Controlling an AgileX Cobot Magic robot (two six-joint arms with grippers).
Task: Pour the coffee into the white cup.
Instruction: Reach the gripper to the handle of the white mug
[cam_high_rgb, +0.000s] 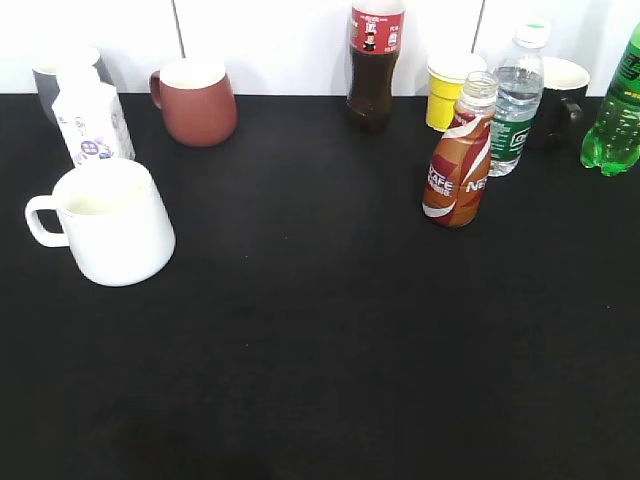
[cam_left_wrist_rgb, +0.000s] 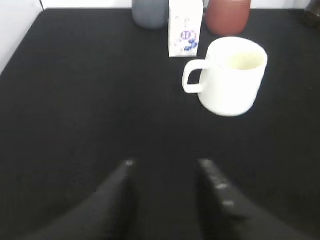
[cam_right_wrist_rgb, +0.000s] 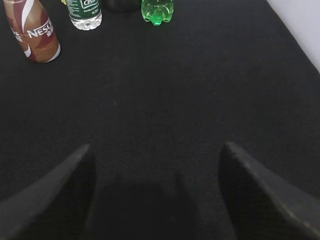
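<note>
While nothing is yet held, the pour has not begun.
Coffee: the coffee (cam_high_rgb: 459, 166) stands upright on the black table (cam_high_rgb: 330, 340), right of centre, its neck uncapped as far as the exterior view shows; it is just in front of a clear water bottle (cam_high_rgb: 517, 100) and near a small yellow cup (cam_high_rgb: 449, 88).
White cup: the white cup (cam_high_rgb: 108, 220) sits at the left, well apart from the coffee, handle pointing outward; its inside looks pale and empty of any dark liquid.
Right gripper: the right gripper (cam_right_wrist_rgb: 157, 165) hovers high over bare table with jaws spread wide, the coffee far off at the upper left of its view.
Left gripper: the left gripper (cam_left_wrist_rgb: 167, 172) is parted too, holding nothing, with the white cup ahead and to its right.
Bystanders: a dark red mug (cam_high_rgb: 196, 100), a cola bottle (cam_high_rgb: 373, 62), a small milk carton (cam_high_rgb: 90, 118) and a green bottle (cam_high_rgb: 615, 115) line the back.
Remaining, by this reckoning: reach, grasp, carry across, tip over the cup.
</note>
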